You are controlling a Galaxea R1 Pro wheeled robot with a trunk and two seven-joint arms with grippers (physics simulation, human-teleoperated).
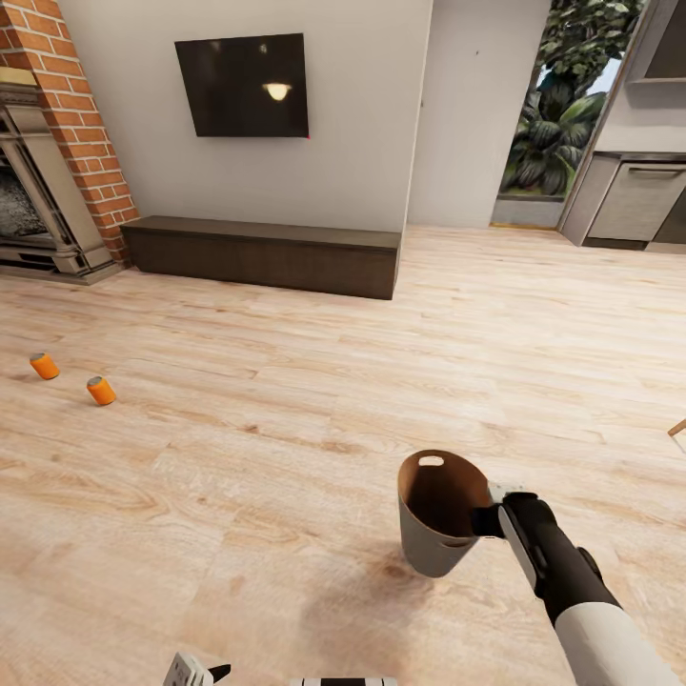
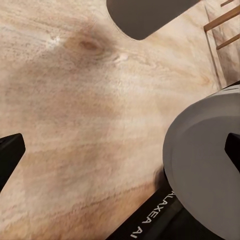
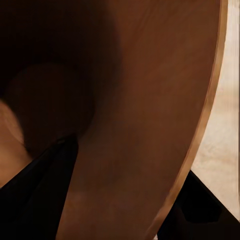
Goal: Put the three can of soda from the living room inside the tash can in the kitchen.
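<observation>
The trash can (image 1: pixel 440 519) hangs in the air above the light wood floor (image 1: pixel 333 400), low and to the right in the head view, tilted so its brown inside faces the camera; its outside wall is grey and a small slot handle is cut near the far rim. The right gripper (image 1: pixel 488 520) clamps its near rim, one finger inside and one outside, with the black forearm running down toward the lower right corner. In the right wrist view the brown inner wall of the bin (image 3: pixel 150 100) curves away into shadow, a dark finger (image 3: pixel 40 195) lying against the inside and another dark finger showing beyond the copper edge. Two orange soda cans stand on the floor well to the left, one (image 1: pixel 44 366) nearer the brick fireplace (image 1: pixel 67 124) and the other (image 1: pixel 101 391) just beside it, both apart from the bin. The left gripper (image 1: pixel 202 673) shows at the bottom edge of the head view; in the left wrist view its black fingertips (image 2: pixel 10 152) sit at opposite sides of the picture, spread wide with nothing between them, over bare floor and the robot's grey base (image 2: pixel 205 165). Behind, a dark low cabinet (image 1: pixel 267 252) runs under a wall TV (image 1: pixel 243 86).
</observation>
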